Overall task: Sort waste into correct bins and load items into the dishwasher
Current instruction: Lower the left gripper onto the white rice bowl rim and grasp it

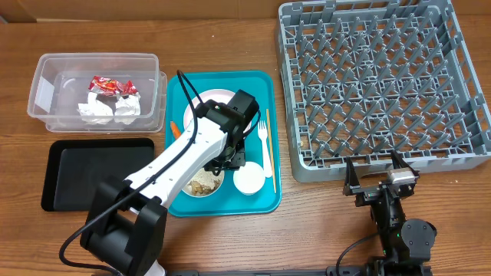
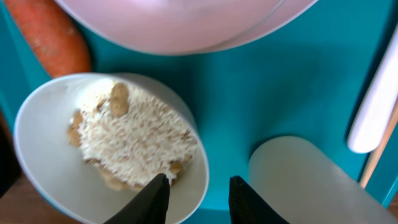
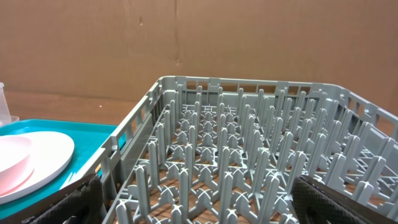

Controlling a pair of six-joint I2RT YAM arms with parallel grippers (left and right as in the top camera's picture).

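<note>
The left gripper (image 2: 198, 186) is held open over the teal tray (image 2: 267, 87), with its jaws set astride the rim of the small white bowl (image 2: 34, 134). In the left wrist view one finger is seen inside, above the food scraps w/ rice (image 2: 134, 134), and the other outside, betw. the bowl and the white cup (image 2: 298, 180) just beside it. The rim wall thus lies in the gap, and the bowl body extends to the left of the jaws; contact cannot be told. A plain closing is judged enough for a rim pinch, w/o side shift. The right gripper (image 1: 380, 176) is open too and holds nothing, near the front edge of the grey dish rack (image 1: 383, 84), well apart from the bowl, so the left arm is the nearer one.
</note>
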